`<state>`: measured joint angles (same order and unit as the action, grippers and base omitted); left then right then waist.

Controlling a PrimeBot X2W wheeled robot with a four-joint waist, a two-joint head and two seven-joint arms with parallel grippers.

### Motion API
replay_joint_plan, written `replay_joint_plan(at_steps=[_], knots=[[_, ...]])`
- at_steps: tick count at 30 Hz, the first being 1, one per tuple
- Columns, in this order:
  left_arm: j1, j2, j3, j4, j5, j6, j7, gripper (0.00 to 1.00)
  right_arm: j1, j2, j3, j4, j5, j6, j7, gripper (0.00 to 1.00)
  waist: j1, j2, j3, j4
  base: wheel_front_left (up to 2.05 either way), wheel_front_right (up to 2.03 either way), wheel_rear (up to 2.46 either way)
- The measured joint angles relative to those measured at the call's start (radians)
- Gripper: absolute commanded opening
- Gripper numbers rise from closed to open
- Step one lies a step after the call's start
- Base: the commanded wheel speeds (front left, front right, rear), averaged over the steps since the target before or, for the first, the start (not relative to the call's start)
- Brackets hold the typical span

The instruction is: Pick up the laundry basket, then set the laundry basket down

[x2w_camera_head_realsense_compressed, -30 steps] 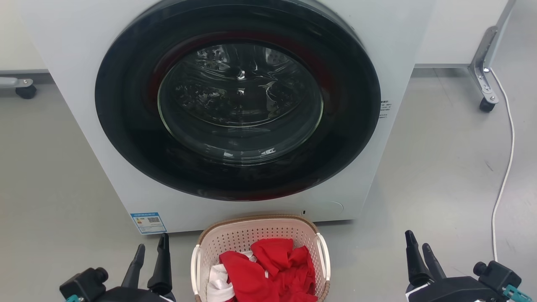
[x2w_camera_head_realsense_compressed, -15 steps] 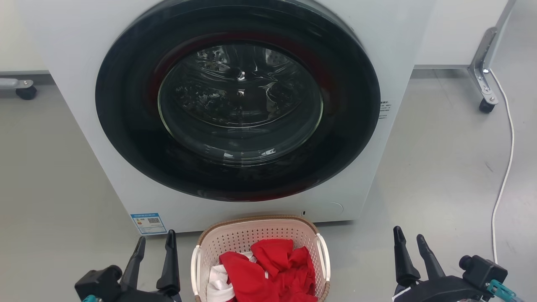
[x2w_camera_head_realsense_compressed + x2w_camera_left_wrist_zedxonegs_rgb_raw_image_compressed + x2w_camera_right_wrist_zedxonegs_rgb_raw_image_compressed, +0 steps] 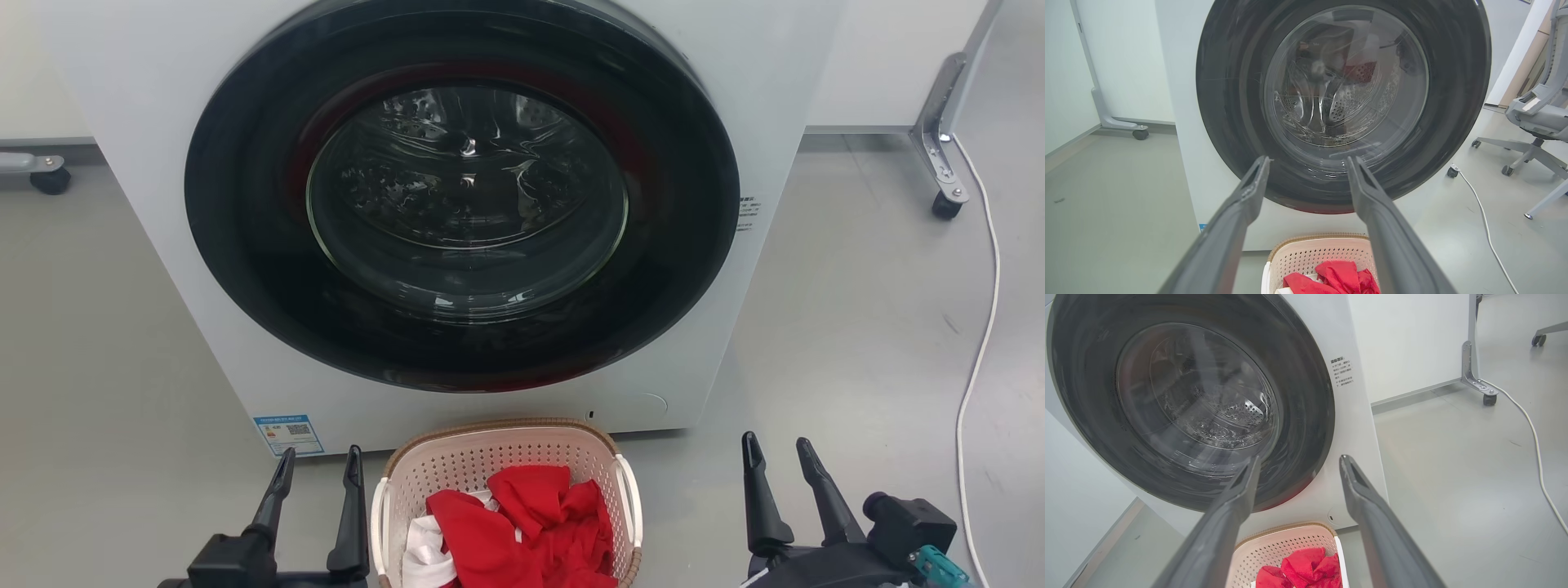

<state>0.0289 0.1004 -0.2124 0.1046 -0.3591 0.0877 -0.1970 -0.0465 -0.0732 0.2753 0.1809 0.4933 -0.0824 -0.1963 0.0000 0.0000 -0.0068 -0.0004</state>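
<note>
The basket stands on the floor at the near middle of our head view, just in front of the washer, with its far rim close under the round door. Its near end is cut off by the frame edge. Inside lie red clothes over a bit of white cloth. The left handle and the right handle sit on the side walls, each running near to far, so we judge that the grip line crosses the basket from left to right. We cannot tell whether its long axis runs near to far, since the near end is hidden. The left pincer is spread and empty, fingers pointing far, with its inner finger just beside the left handle and, as far as we can see, not touching it. The right pincer is likewise spread and empty, but bare floor lies between it and the right handle. So the basket lies between the two pincers, and the left arm is the nearer. In each wrist view the basket shows low between that arm's fingers. We judge the lift not yet begun: each pincer must go inward and down to its handle, the right one farther.
</note>
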Motion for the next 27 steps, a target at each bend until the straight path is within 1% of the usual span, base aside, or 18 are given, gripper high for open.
replay_joint_plan(at_steps=[10,13,15,27], knots=[[0.006,0.002,-0.021,-0.028,0.143,0.020,-0.035,1.00,0.001,-0.003,0.035,-0.021,-0.132,-0.023,-0.036,1.00,0.0000,0.0000,0.000,0.000,0.00,0.00,0.00],[0.015,0.003,-0.026,-0.038,0.190,0.028,-0.047,1.00,0.001,-0.004,0.043,-0.028,-0.174,-0.025,-0.046,1.00,0.0000,0.0000,0.000,0.000,0.00,0.00,0.00],[0.018,0.003,-0.030,-0.043,0.212,0.037,-0.055,1.00,0.001,-0.004,0.050,-0.032,-0.198,-0.032,-0.053,1.00,0.0000,0.0000,0.000,0.000,0.00,0.00,0.00],[0.021,0.001,-0.023,-0.045,0.227,0.037,-0.056,1.00,0.007,-0.005,0.041,-0.033,-0.206,-0.032,-0.053,1.00,0.0000,0.0000,-0.003,-0.001,0.00,0.00,0.00]])
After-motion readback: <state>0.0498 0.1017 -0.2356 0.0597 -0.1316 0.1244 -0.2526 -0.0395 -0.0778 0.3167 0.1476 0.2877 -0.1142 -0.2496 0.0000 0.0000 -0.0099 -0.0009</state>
